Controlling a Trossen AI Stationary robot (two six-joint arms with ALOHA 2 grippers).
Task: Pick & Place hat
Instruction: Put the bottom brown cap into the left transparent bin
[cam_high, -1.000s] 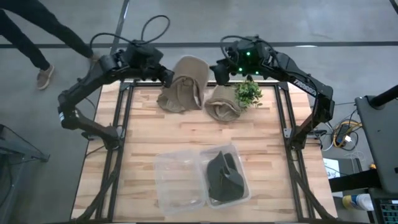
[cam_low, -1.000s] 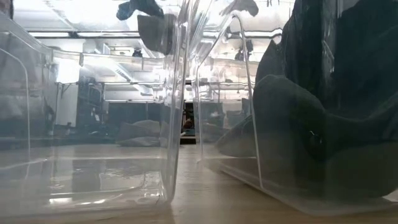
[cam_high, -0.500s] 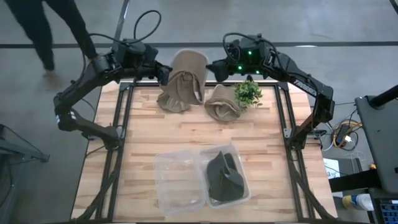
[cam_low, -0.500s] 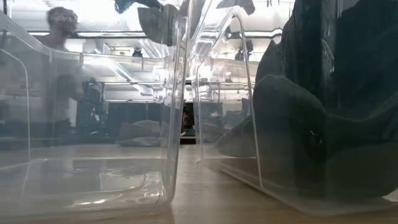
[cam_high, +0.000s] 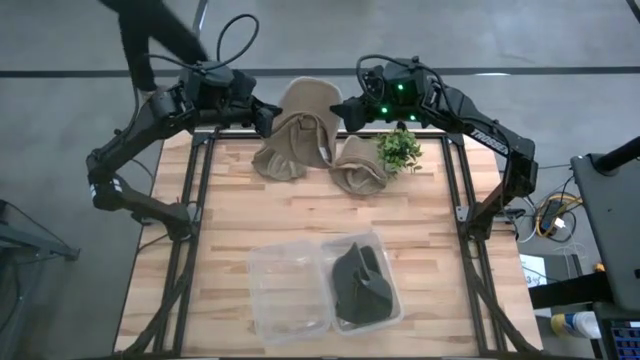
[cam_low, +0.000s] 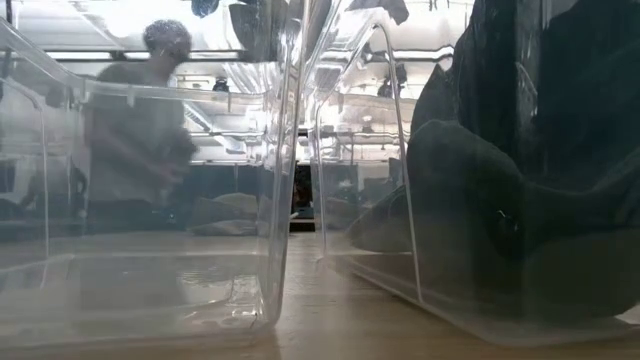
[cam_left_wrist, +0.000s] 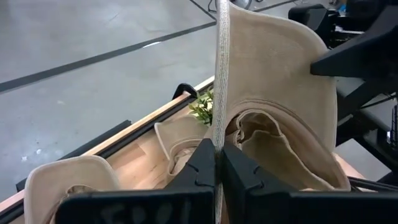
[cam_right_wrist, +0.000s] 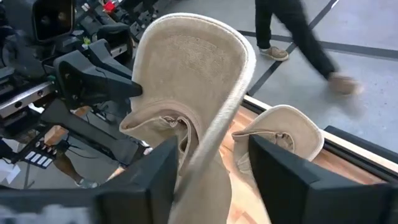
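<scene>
A tan brimmed hat (cam_high: 306, 112) is held up over the table's far edge between both arms, its brim standing on edge. My left gripper (cam_high: 262, 114) is at the hat's left side, shut on the brim (cam_left_wrist: 216, 163). My right gripper (cam_high: 346, 112) is at the hat's right side and open. In the right wrist view its fingers (cam_right_wrist: 211, 180) stand on either side of the brim edge (cam_right_wrist: 214, 140), and I see no contact. Two more tan hats (cam_high: 278, 160) (cam_high: 356, 168) lie on the table below. My left gripper pinches the raised hat's brim edge (cam_left_wrist: 217, 127) between its two shut fingers, coming level from the table's left. The brim runs edge-on straight out past the fingertips. The hat is upright with its crown opening (cam_left_wrist: 273, 146) facing the table's front, and its lower part hangs above the hat beneath.
A small green plant (cam_high: 400, 148) stands beside the right-hand tan hat. Near the front edge sit two clear tubs: the left one (cam_high: 288, 290) empty, the right one (cam_high: 384, 300) holding a dark hat (cam_low: 520, 190). A person (cam_low: 140, 150) walks past the far side.
The left gripper has lifted slightly toward the far edge, and the tan hat has tipped up more upright, its top brim rising. The right gripper has edged toward the hat's right side. A person has walked along behind the table.
</scene>
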